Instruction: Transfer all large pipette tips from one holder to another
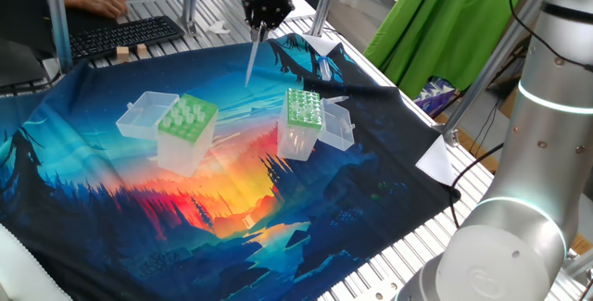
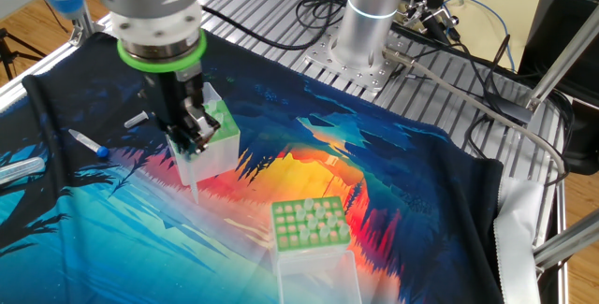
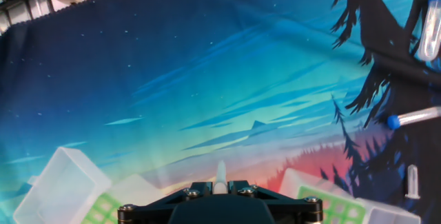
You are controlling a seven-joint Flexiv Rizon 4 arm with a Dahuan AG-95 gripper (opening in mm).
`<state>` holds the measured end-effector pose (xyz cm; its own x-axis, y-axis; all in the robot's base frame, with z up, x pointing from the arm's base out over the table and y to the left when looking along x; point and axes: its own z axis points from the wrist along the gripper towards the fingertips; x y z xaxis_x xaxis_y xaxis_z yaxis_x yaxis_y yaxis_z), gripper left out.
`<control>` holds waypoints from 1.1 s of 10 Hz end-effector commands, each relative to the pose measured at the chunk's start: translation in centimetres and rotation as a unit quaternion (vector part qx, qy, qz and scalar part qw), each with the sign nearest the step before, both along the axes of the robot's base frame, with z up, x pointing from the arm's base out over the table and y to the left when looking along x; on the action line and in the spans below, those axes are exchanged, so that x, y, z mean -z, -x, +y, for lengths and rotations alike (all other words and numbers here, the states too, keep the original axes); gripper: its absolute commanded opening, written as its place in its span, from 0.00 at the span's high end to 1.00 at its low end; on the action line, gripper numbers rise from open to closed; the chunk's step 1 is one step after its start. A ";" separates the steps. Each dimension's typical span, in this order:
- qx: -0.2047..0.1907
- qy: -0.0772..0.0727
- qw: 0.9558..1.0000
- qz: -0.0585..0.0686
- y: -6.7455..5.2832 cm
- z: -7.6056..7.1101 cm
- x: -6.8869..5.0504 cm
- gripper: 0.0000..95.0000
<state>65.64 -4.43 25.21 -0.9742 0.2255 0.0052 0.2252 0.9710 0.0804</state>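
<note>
Printed sunset cloth [image 1: 139,218] covers the table; in one fixed view the gripper [image 1: 260,25] clamps a translucent pipette tip [image 1: 252,58] hanging above the cloth, between the wide-holed box [image 1: 185,127] and the fine-holed box [image 1: 302,120]. The other fixed view shows a blue-capped tube [image 2: 89,143] nearby. The hand view shows the tip's whitish end – fingers [image 3: 189,194] closed on it.

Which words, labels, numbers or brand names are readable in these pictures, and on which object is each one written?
No readable text in any view.
Keyboard: key legends too small and blurred to read.
Both pipette tip boxes, light-green one and darker-green one: no label visible.
Printed cloth: landscape picture only, no words.
Robot arm: no marking legible.
</note>
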 end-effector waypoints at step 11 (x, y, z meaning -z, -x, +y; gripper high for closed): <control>-0.001 0.002 1.000 -0.004 1.2 -1.6 0.5 1.00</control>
